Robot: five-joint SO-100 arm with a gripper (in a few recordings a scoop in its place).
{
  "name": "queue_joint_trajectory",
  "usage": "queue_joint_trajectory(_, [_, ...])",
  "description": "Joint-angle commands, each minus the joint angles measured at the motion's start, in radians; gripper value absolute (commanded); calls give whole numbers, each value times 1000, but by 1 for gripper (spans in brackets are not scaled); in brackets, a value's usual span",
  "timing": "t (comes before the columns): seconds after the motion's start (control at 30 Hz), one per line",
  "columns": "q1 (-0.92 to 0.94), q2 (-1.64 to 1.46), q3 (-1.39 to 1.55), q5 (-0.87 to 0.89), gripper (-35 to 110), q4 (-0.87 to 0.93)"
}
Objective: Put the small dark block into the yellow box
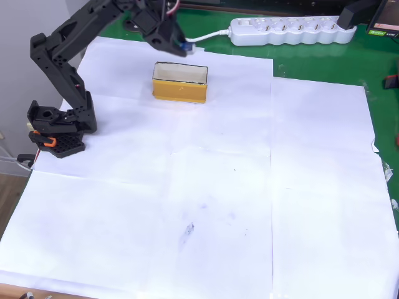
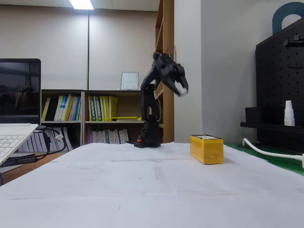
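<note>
Small dark block (image 1: 181, 45) with bluish top and pale end — pinched in the black two-finger gripper (image 1: 176, 43), raised beyond the box's far side | orange-yellow rectangular box (image 1: 180, 82) on white paper, cream inside bare — drop still left | arm folded high, wrist tipped downward.
</note>
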State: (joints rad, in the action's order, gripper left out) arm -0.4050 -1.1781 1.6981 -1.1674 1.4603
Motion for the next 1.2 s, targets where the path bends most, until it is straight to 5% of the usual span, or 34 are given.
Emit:
queue_joint_trajectory(0.0, [-51,77,-89,-5,0,-92])
queue_joint_trajectory(0.87, [-170,-192,-198,-23,0,-325])
queue_joint_trajectory(1.17, [-190,-222,-198,-31,12,-336])
